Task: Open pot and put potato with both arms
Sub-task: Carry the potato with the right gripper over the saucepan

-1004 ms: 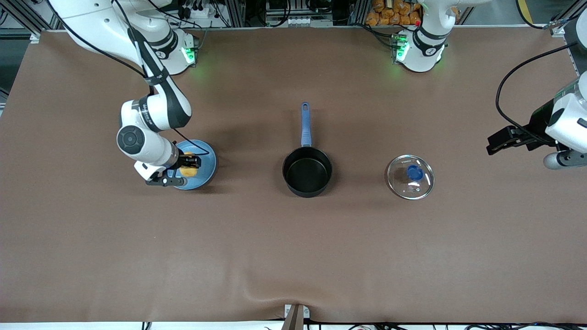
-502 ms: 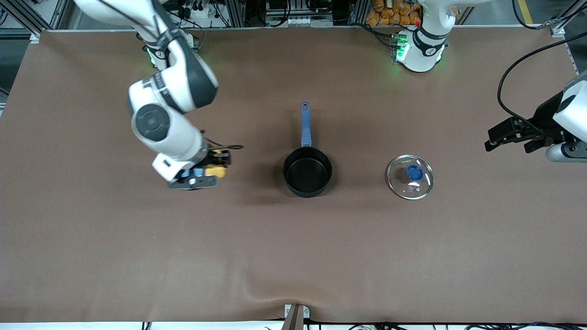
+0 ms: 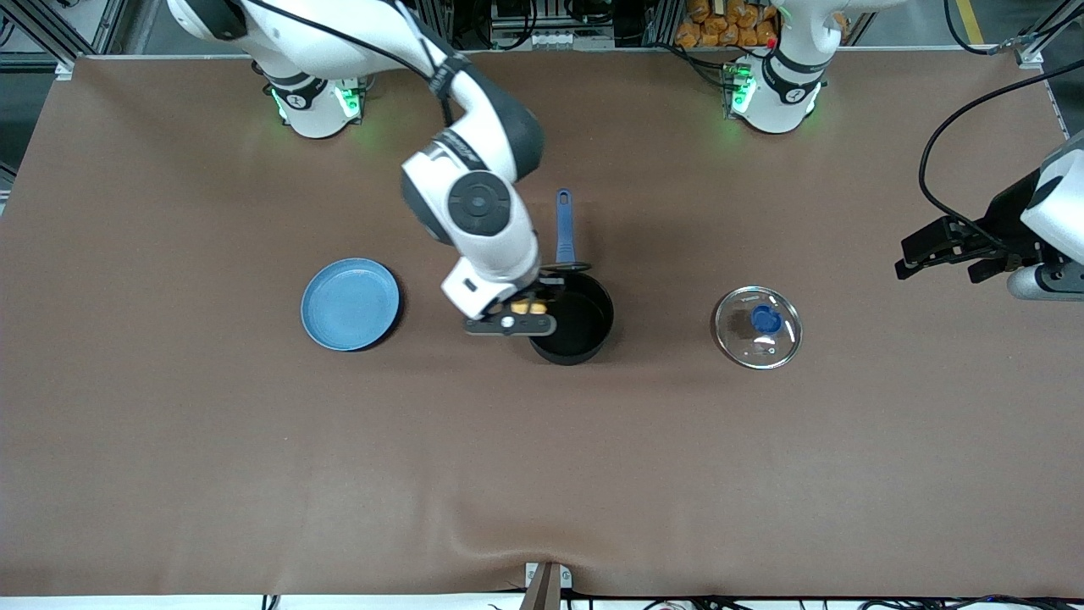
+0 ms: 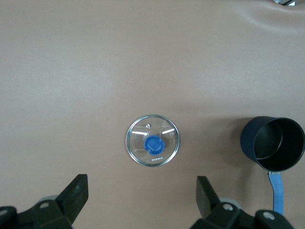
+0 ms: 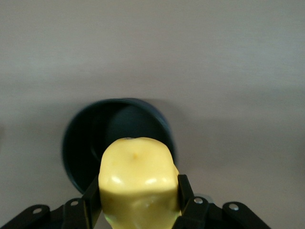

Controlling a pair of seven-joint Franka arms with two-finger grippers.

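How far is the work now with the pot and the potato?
Done: the lid is off and lies on the table beside the open pot. In hand: the right gripper holds the potato over the pot's rim. Left: release it inside. The left gripper waits open over the table's left-arm end.

Worktop (image 3: 254, 474) covered by a brown mat, wrinkled at the middle of the edge nearest the front camera, where a metal bracket (image 3: 546, 583) sits. Aluminium framing (image 3: 440, 21) and cables line the farthest edge. Orange items (image 3: 720, 21), possibly stored produce, sit there.
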